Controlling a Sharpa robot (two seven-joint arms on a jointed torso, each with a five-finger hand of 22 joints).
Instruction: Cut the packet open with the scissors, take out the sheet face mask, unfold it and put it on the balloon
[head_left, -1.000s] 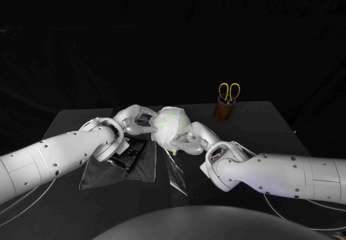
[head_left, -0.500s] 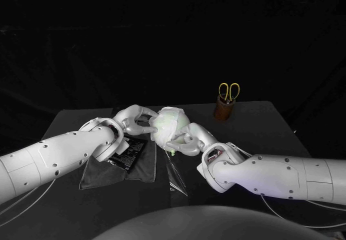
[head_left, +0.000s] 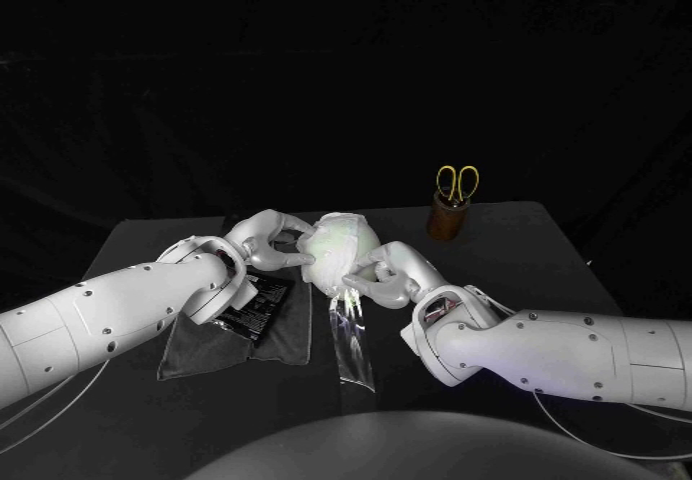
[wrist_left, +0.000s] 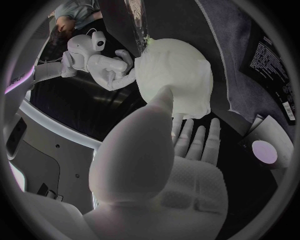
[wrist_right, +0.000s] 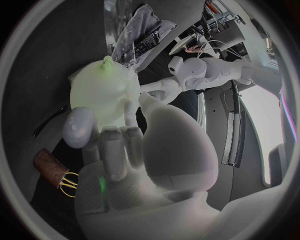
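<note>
A pale balloon (head_left: 339, 243) with the white sheet mask over it hangs above the table's middle, its greenish knot pointing down. My left hand (head_left: 267, 240) cups its left side, fingertips against it. My right hand (head_left: 384, 275) holds its lower right side, thumb and fingers spread on the mask. The left wrist view has the balloon (wrist_left: 175, 75) beyond my left fingers (wrist_left: 194, 137), with the right hand (wrist_left: 115, 70) on its far side. In the right wrist view my fingers (wrist_right: 119, 142) press on the balloon (wrist_right: 103, 95). The black packet (head_left: 260, 303) lies left. The yellow-handled scissors (head_left: 459, 183) stand in a holder.
The packet rests on a grey cloth (head_left: 231, 345) at the table's left. A clear film strip (head_left: 351, 345) lies on the table below the balloon. The brown holder (head_left: 450, 220) stands at the back right, apart from both arms.
My right hand has shifted a little up the balloon's lower right side. The clear film strip below has shifted and lies more spread out. The left hand has stayed put.
</note>
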